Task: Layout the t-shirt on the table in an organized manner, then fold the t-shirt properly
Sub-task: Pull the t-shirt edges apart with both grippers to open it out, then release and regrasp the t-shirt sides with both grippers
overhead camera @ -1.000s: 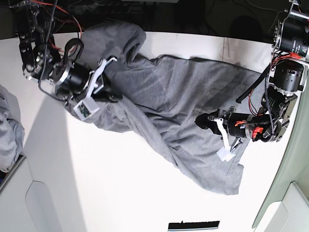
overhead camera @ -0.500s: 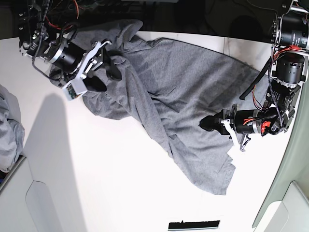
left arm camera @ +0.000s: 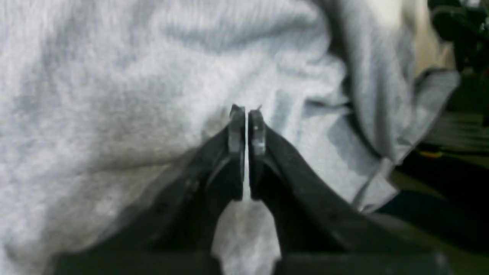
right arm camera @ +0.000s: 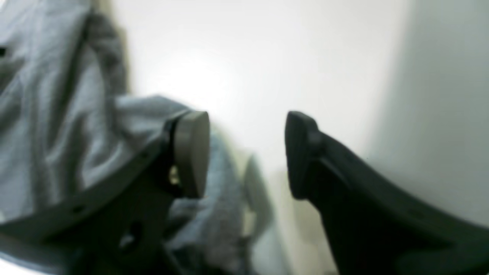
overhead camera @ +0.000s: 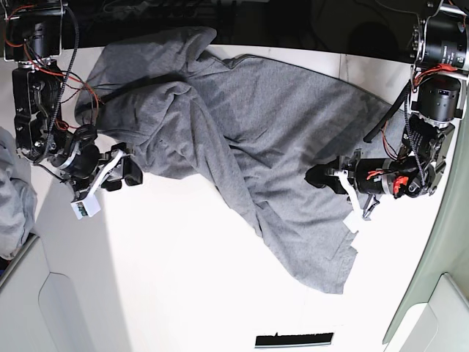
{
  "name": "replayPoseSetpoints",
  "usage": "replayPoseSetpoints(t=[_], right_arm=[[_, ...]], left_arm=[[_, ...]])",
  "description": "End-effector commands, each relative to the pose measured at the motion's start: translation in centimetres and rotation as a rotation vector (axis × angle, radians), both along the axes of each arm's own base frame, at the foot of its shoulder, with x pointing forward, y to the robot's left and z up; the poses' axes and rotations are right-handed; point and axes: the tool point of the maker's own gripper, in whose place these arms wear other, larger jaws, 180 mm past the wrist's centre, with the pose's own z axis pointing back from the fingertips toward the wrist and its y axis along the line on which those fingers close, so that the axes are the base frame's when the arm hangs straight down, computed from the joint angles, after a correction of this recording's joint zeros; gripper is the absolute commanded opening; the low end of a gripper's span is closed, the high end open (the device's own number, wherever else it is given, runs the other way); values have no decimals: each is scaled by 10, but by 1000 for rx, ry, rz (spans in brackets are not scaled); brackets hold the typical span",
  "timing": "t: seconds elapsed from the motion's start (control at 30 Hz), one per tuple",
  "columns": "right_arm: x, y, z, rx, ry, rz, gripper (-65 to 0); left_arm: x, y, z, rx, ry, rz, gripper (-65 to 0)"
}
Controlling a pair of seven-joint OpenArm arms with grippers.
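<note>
From the left wrist view, the left end effector (left arm camera: 246,126) has its jaws pressed together with only a sliver of light between them. Grey cloth of the t-shirt (left arm camera: 114,95) fills the view behind the tips, which seem to press into it, but I cannot tell whether a fold is actually pinched.

From the right wrist view, the right end effector (right arm camera: 247,152) has its jaws standing well apart with nothing between them. Bare white desk (right arm camera: 267,57) shows through the gap, and rumpled t-shirt (right arm camera: 57,126) lies off to one side.

From the base view, the t-shirt (overhead camera: 278,139) sprawls diagonally from the desk's far edge down toward the near right corner, with a bunched, doubled-over lump at its far left end. The right end effector (overhead camera: 126,170) hangs just beside that lump, over bare desk (overhead camera: 183,279). The left end effector (overhead camera: 316,176) rests on the cloth toward the desk's right edge. A paler cloth bundle (overhead camera: 13,198) lies at the left edge.

I judge the laying-out unfinished: the garment is creased and partly folded over itself. Flattening and all the folding remain.
</note>
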Motion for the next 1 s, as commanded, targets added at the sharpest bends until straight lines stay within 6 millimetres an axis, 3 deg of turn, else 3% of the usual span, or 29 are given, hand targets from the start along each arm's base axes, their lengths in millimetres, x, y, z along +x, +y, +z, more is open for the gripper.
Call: replayPoseSetpoints(t=[0.0,0.1,0.17,0.23,0.33,0.43,0.57,0.77,0.97], right_arm=[[8,0,8,36,-25,2,-336],[-5,3,-11,84,56,-10,-338],[-14,15,-16,125,98,28,-357],[-18,26,-17,139,114,52,-432],[-14,36,-13,138,89,67,-640],[3,32,0,124,-8,46,-650],[33,17,27,98,-107,8,-650],[72,-19,75,101,-231,-87,-650],[90,-83,114,80,-329,-230,-650]], left_arm=[[16,3,16,-9,-60,7,-615],[15,5,13,9,-62,6,-615],[16,7,12,25,-70,7,-615],[18,9,12,38,-82,10,-615],[19,13,8,70,-93,8,-615],[16,19,2,119,-87,-9,-615],[12,30,-8,209,-80,-37,-615],[-12,41,-32,284,-29,-45,-615],[-31,41,-47,279,6,-45,-615]])
